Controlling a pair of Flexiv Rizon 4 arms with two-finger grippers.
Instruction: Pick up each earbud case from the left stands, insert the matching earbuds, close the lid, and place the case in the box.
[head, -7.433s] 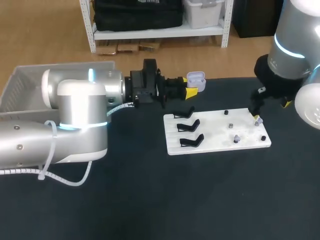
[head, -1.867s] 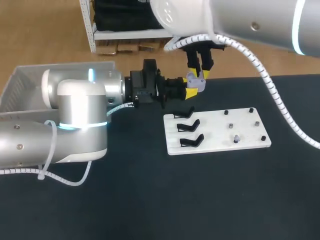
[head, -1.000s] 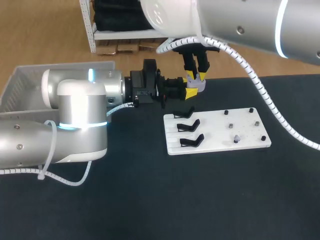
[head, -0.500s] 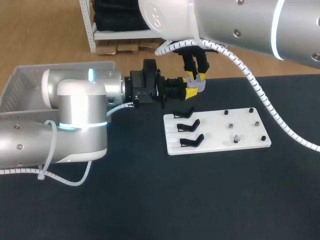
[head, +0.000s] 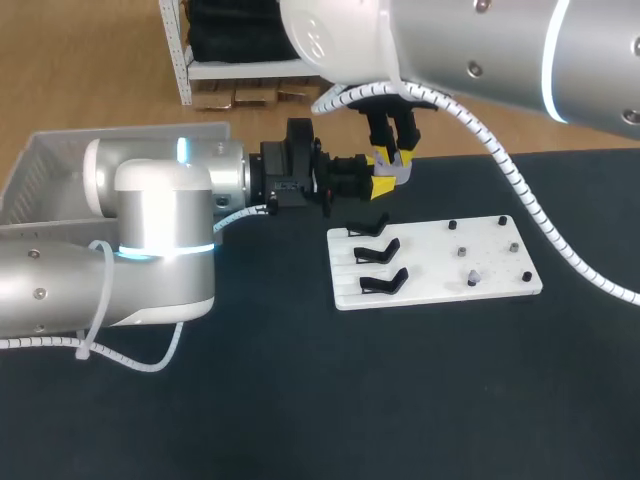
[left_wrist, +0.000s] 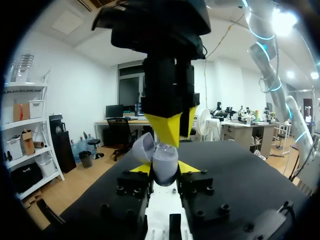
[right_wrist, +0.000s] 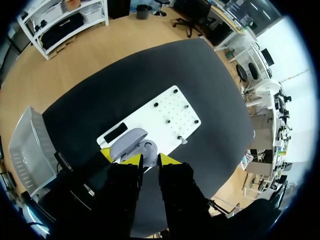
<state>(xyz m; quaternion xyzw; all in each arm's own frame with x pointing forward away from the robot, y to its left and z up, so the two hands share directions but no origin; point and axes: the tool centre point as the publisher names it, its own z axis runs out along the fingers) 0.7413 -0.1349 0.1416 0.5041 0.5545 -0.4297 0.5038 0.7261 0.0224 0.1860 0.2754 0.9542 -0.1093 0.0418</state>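
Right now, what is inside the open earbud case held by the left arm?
Only part of the grey interior of the earbud case shows, beside its raised lid. The right arm's jaws cover the rest, so any earbud seated there is hidden.

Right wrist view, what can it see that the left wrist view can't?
Only the right wrist view shows the grey box. Only the left wrist view shows the black mount above the right tool. Both show the open earbud case held in the left tool, right tool at its opening.
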